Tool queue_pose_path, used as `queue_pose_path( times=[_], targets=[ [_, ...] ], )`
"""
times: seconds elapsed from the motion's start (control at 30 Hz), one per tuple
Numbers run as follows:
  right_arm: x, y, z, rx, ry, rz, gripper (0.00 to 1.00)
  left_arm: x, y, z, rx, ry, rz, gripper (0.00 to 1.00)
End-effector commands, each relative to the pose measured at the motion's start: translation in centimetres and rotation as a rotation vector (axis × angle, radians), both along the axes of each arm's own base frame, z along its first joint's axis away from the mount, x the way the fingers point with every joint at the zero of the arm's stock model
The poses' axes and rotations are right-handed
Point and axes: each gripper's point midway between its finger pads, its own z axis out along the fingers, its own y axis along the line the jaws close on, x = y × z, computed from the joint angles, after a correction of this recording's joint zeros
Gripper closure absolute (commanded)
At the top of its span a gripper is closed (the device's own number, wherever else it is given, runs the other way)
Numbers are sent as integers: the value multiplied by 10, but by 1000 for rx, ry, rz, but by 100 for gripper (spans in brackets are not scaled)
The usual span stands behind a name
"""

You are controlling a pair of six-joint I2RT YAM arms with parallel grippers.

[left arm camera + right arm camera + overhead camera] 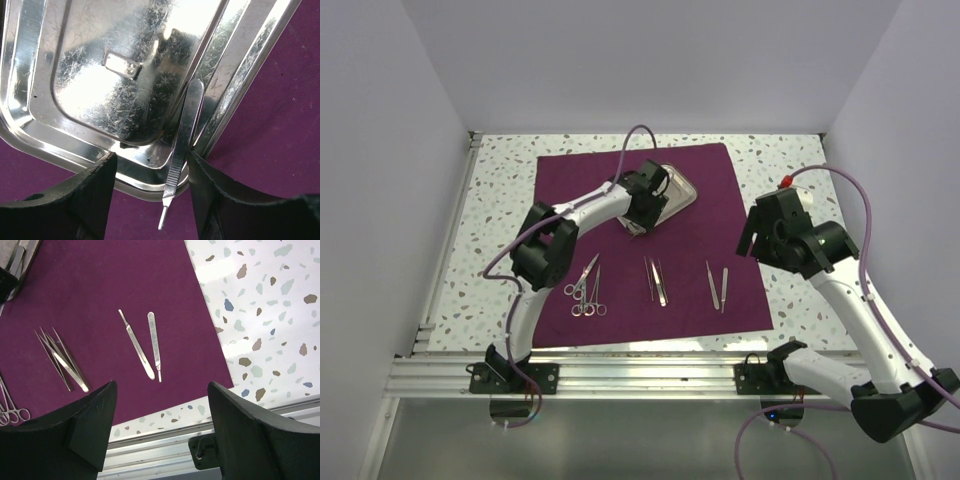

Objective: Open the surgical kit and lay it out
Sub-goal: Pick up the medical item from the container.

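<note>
From above, the purple cloth wrap (720, 200) lies spread flat. The steel tray (675, 185) sits at the cloth's far middle, with the left gripper (642, 218) down over the tray's near corner. Along the cloth's near edge lie ring-handled scissors (585, 292), tweezers (655, 280) and two slim handles (717, 285) (a tidy row). The right gripper (757, 235) hangs above the cloth's right edge.

In the left wrist view, its fingers (90, 195) stand apart on either side of one flat handle (182, 135), which lies across the tray's rim with its tip out over the cloth. Nothing is pinched, and whether one finger touches the handle I cannot tell.

In the right wrist view, its fingers (90, 425) are spread wide and empty above the cloth's near right corner.

The job looks nearly done: the wrap is open and most tools are out. This handle has yet to join the row.
</note>
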Motion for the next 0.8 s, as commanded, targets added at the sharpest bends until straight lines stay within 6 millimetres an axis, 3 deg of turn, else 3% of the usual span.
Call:
queue_pose_path(
  times=[0.0, 0.13, 0.17, 0.23, 0.33, 0.43, 0.53, 0.63, 0.77],
  targets=[
    [4, 0, 0, 2, -2, -22, 23, 7, 0, -4, -13, 16, -11, 39],
    [8, 1, 0, 0, -2, -22, 23, 1, 0, -15, -26, 64, -18, 55],
    [8, 2, 1, -1, -3, -20, 23, -2, 2, -20, -23, 81, -18, 65],
    [9, 1, 0, -7, -2, -22, 23, -9, 3, -27, -28, 112, -23, 76],
    [10, 1, 0, -9, -2, -26, 23, -20, 3, -37, -44, 158, -33, 84],
    [10, 1, -2, -11, 2, -23, 23, -30, 7, -50, -40, 204, -34, 100],
    [10, 2, -3, -7, 2, -24, 23, -35, 5, -50, -60, 223, -36, 100],
    [11, 2, -3, -1, 0, -24, 23, -28, -2, -36, -96, 191, -32, 100],
    [13, 3, 0, 3, -10, -24, 23, -11, -17, 0, -178, 124, 21, 100]
  ],
)
